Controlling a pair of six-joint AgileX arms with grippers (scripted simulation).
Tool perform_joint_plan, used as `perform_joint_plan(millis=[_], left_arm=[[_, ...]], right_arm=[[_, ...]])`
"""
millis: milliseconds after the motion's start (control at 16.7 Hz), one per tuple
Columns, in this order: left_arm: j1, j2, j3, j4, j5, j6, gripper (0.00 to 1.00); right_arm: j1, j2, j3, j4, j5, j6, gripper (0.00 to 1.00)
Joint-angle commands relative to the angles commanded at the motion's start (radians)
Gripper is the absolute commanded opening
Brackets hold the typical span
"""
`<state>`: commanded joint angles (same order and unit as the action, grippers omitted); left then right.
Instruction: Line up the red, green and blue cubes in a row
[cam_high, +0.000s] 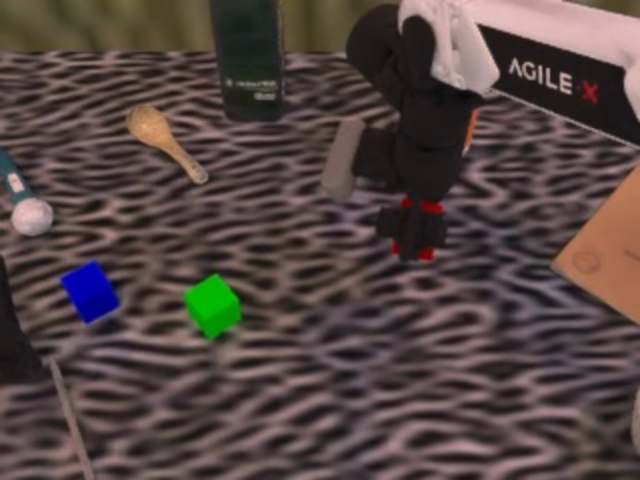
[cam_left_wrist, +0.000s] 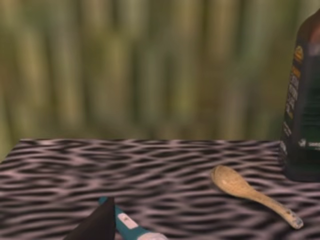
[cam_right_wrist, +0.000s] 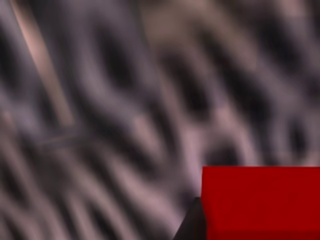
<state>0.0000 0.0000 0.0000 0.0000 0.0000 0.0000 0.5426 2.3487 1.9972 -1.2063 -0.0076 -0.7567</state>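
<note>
The worktop (cam_high: 330, 400), patterned in wavy black and grey, carries everything. My right arm (cam_high: 560, 60) reaches in from the far right, and its hand (cam_high: 410, 232) hangs over the worktop's middle, right of the green cube. Its fingers are pressed onto the red cube (cam_high: 412, 230), of which only red slivers show from above; the right wrist view fills one corner with a flat red face (cam_right_wrist: 260, 202) against a dark fingertip. I cannot tell whether the cube touches the worktop or rides just above it. My left arm is parked at the near left edge, and I cannot tell how its hand stands.

A dark bottle (cam_high: 248, 60) stands at the far edge, a brown board (cam_high: 610, 260) lies at the right edge, and a wooden spoon (cam_high: 165, 142) lies far left, with a teal-handled tool (cam_high: 22, 200) at the left edge.

The green cube (cam_high: 213, 305) and blue cube (cam_high: 90, 291) sit near left, apart, roughly level.

Judged step: carrying red into line. To do it well, I should set it right of green, on the line through blue and green, with a matching gap, faces square, and lower it fully before spreading the fingers.
</note>
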Motion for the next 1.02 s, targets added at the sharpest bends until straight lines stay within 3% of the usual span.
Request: perform_joint_plan(millis=[360, 840, 1020], left_arm=[[0.0, 0.0, 0.0, 0.0, 0.0, 0.0, 1.0], [0.0, 0.0, 0.0, 0.0, 0.0, 0.0, 1.0], [0.0, 0.0, 0.0, 0.0, 0.0, 0.0, 1.0]], right_arm=[[0.033, 0.005, 0.01, -0.005, -0.001, 0.016, 0.0], [0.381, 0.01, 0.08, -0.069, 0.0, 0.163, 0.0], [0.457, 0.008, 0.092, -0.083, 0.0, 0.198, 0.0]])
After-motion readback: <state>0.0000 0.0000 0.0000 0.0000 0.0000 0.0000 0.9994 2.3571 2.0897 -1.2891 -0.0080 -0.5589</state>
